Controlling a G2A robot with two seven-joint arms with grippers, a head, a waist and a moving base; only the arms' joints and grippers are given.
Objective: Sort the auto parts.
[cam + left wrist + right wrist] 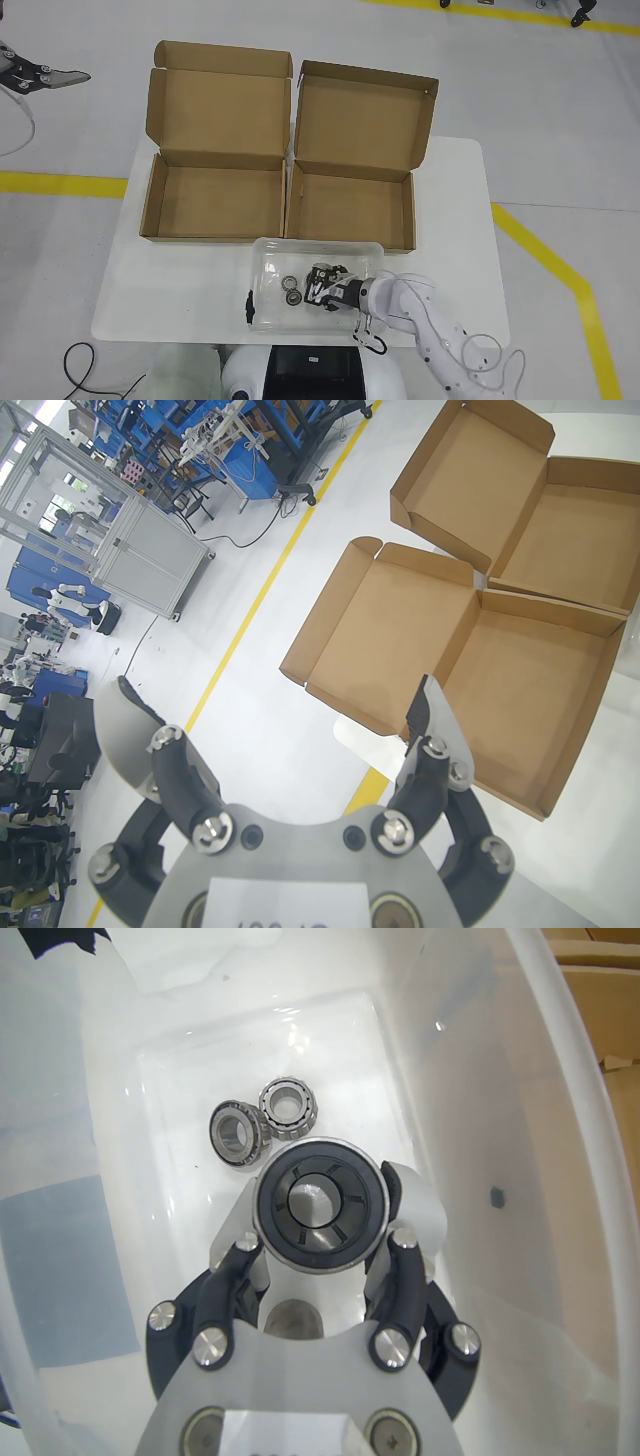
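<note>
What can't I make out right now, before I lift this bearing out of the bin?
- Right wrist view: the bin floor beneath the large bearing, hidden by the bearing and the right gripper.
- Top view: details of the two small bearings, which are too small to tell.
- Left wrist view: part of one cardboard box, cut off by the frame edge.
</note>
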